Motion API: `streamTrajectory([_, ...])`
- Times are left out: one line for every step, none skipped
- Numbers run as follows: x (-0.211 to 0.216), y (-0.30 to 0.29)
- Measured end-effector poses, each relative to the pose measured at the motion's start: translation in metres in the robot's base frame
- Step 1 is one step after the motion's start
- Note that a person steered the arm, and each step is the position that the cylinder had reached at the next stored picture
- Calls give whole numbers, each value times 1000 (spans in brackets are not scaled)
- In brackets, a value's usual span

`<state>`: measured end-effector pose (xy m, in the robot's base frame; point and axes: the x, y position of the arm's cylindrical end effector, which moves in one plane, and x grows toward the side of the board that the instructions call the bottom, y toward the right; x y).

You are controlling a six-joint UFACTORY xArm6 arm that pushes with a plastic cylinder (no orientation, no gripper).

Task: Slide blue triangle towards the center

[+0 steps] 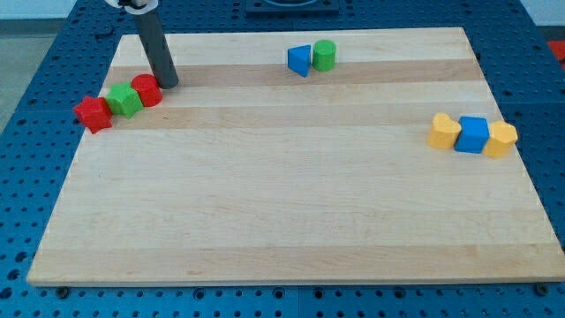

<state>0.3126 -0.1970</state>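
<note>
The blue triangle lies near the view's top, a little right of the middle, touching a green cylinder on its right. My tip rests on the board at the view's upper left, just right of a red cylinder. The tip is far to the left of the blue triangle.
A green block and a red star-like block sit in a row with the red cylinder at the left edge. At the right edge a blue cube sits between two yellow blocks. The wooden board lies on a blue perforated table.
</note>
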Motion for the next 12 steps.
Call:
streamTrajectory([-13,17])
streamTrajectory([-33,48])
streamTrajectory([-49,102])
streamTrajectory([-63,145])
streamTrajectory([-77,169])
streamTrajectory([-73,181])
streamTrajectory([-72,199])
streamTrajectory([-67,203])
streamTrajectory([-52,203])
streamTrajectory([-36,208])
streamTrajectory([-16,217])
streamTrajectory([6,227])
